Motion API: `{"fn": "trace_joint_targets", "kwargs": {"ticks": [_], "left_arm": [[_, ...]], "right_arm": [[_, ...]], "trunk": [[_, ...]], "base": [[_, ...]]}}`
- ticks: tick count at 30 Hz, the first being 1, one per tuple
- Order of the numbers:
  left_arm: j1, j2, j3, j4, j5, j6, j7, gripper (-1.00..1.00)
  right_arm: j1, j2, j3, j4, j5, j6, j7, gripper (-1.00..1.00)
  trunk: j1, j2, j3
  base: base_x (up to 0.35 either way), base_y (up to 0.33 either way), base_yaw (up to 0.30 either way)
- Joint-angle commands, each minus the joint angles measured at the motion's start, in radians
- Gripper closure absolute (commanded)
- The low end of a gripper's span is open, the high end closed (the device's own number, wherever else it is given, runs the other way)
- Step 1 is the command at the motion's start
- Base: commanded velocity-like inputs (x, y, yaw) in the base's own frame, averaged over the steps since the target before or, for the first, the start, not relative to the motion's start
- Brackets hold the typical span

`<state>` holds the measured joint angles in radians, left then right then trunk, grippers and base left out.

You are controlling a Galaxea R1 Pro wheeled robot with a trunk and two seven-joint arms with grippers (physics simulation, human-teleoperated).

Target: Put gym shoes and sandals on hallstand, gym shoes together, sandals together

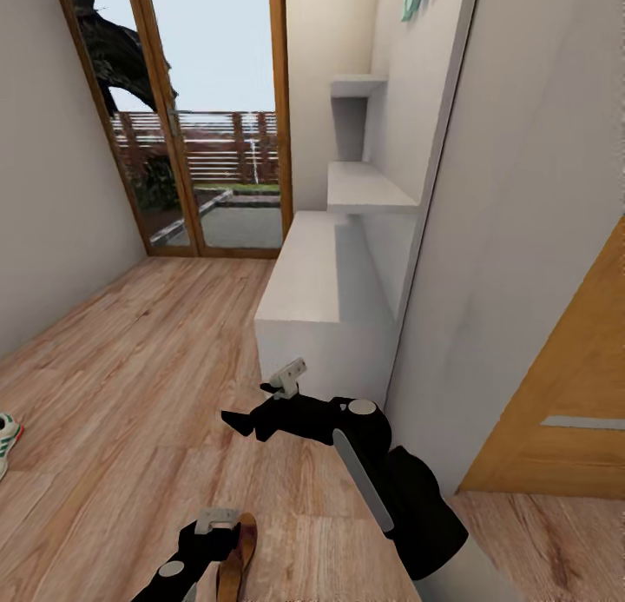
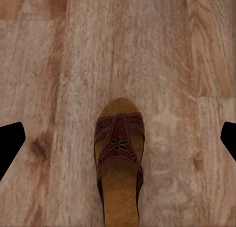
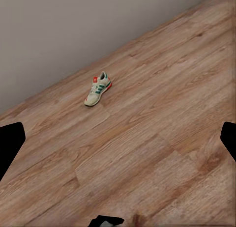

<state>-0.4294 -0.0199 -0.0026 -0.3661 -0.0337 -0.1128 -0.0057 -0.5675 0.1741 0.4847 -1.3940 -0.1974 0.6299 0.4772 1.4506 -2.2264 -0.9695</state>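
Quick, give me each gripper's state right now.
Left gripper: open, fingers wide apart over a sandal on the floor, holding nothing.
Right gripper: open, empty.

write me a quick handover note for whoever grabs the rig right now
Left claw: open, hanging over a brown sandal that lies on the floor, not gripped.
Right claw: open and empty, held out low in front of the shoe rack.
One sneaker lies on the floor near the wall; the toe of a sneaker shows at the head view's left edge, possibly the same one.
Done: nothing is on the part of the rack that shows.
Left: grip this sandal, rack it, find the second sandal, rack the sneakers, pairs side by side.
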Motion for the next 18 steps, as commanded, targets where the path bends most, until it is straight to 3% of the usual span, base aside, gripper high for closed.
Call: {"fn": "trace_joint_targets", "kwargs": {"ticks": [1,10,18], "left_arm": [[-0.003,0.000,0.000,0.000,-0.003,-0.002,-0.001,-1.00],[-0.038,0.006,0.000,0.001,-0.003,0.006,0.000,-1.00],[-0.045,0.008,0.000,0.005,-0.003,0.006,0.047,-1.00]], "right_arm": [[-0.001,0.000,0.000,0.000,-0.005,0.007,0.000,-1.00],[-0.001,0.000,0.000,-0.002,-0.006,0.006,0.000,-1.00],[-0.001,0.000,0.000,-0.002,-0.007,0.005,0.000,-1.00]], "trunk": [[0.004,-0.008,-0.006],[0.038,-0.071,-0.047],[0.069,-0.127,-0.076]], "base": [[0.000,0.000,-0.153],[0.000,0.000,-0.128],[0.000,0.000,-0.033]]}}
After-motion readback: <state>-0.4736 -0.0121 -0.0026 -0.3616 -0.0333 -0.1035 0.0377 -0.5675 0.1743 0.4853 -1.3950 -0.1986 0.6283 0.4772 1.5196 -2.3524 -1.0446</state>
